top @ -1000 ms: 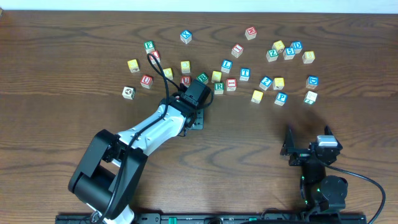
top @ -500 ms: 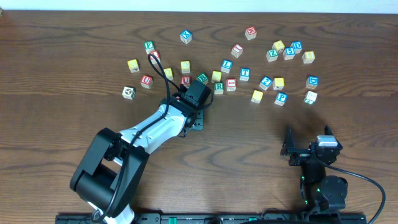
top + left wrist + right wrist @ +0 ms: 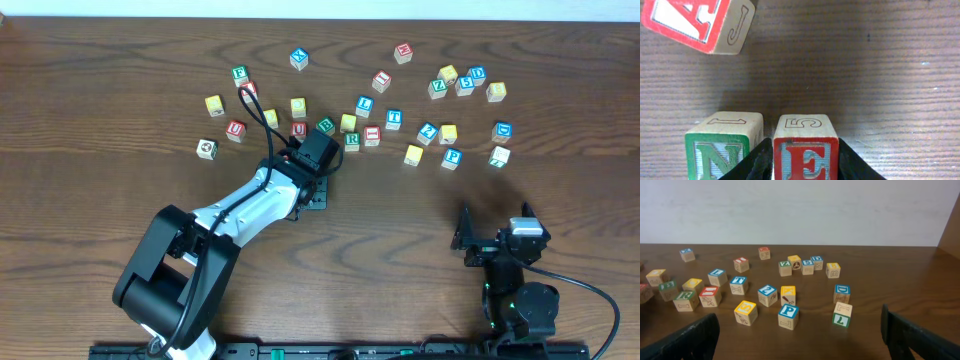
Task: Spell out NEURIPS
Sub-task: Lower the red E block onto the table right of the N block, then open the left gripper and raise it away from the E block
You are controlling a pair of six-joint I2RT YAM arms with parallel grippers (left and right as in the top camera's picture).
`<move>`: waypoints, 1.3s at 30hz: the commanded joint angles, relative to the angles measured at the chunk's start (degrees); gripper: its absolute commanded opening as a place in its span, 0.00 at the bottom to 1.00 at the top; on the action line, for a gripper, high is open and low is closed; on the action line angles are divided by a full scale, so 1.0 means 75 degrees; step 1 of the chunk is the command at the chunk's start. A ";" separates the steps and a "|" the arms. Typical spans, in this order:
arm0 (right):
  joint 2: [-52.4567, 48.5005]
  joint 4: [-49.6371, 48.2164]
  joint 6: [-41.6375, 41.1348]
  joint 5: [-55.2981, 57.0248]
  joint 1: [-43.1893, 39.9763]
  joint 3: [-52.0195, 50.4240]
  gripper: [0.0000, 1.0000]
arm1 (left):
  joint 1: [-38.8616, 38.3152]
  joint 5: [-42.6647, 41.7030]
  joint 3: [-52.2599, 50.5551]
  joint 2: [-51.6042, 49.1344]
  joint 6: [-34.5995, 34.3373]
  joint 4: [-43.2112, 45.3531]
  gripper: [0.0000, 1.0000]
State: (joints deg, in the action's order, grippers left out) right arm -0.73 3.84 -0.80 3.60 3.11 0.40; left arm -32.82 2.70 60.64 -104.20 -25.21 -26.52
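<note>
In the left wrist view my left gripper is part open around the red E cube, one black finger on each side. The green N cube stands just left of it, a narrow gap apart. In the overhead view the left gripper covers both cubes. The green R, red I, blue P, yellow-faced cube and a red U lie loose farther back. My right gripper is open and empty, short of the P.
A red A cube lies tilted beyond the N. Several other letter cubes are scattered across the back of the table, among them L, T and X. A cluster sits at the back right.
</note>
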 commanded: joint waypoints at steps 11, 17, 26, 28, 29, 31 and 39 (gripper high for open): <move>0.0032 0.0029 0.0061 -0.0015 -0.0055 -0.0012 0.99 | 0.0017 -0.0076 0.0303 -0.0079 0.0157 -0.0172 0.38; 0.0032 0.0026 0.0061 -0.0017 -0.0055 -0.0012 0.99 | 0.0017 -0.0073 0.0306 -0.0076 0.0160 -0.0181 0.38; 0.0032 0.0029 0.0061 -0.0017 -0.0055 -0.0012 0.99 | 0.0017 -0.0070 0.0498 -0.0067 0.0280 -0.0396 0.38; 0.0032 0.0029 0.0061 -0.0017 -0.0055 -0.0012 0.99 | 0.0017 -0.0064 0.0586 -0.0052 0.0306 -0.0455 0.38; 0.0032 0.0029 0.0061 -0.0017 -0.0055 -0.0012 0.99 | 0.0017 -0.0067 0.0618 -0.0047 0.0309 -0.0472 0.38; 0.0032 0.0029 0.0061 -0.0017 -0.0055 -0.0012 0.99 | 0.0017 -0.0067 0.0662 -0.0006 0.0309 -0.0513 0.38; 0.0032 0.0029 0.0061 -0.0017 -0.0055 -0.0012 0.99 | 0.0017 -0.0012 0.0758 0.0347 0.0356 -0.0664 0.38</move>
State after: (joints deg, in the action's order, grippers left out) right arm -0.73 3.84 -0.80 3.60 3.11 0.40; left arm -32.82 2.00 64.55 -104.05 -23.66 -31.05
